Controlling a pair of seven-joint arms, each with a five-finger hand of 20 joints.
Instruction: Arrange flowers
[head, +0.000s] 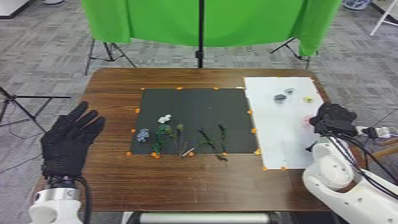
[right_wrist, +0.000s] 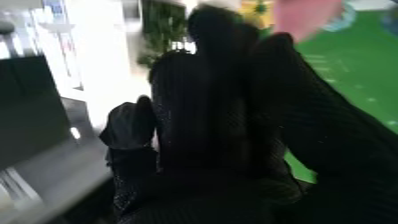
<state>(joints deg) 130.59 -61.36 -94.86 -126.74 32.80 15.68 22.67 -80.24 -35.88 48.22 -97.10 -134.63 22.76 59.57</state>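
Observation:
In the head view my right hand (head: 335, 118) is at the white sheet's right edge, with a pink flower (head: 309, 120) at its fingertips. In the right wrist view the hand (right_wrist: 213, 120) has its fingers and thumb together, the pink flower (right_wrist: 305, 16) at their tips; its stem is hidden. My left hand (head: 71, 142) has straight fingers, left of the black mat (head: 197, 105). On that mat lie a white flower (head: 165, 119), a blue flower (head: 143, 135) and several green stems (head: 160, 139). Grey-blue flowers (head: 280, 97) and a yellow one (head: 308, 99) rest on the white sheet (head: 277, 130).
Orange markers (head: 253, 131) line the mat and sheet on the brown table (head: 195, 190). Beyond the far edge stands a green curtain (head: 151, 20) with a black pole (head: 200, 54). A tripod (head: 31, 115) is left of the table.

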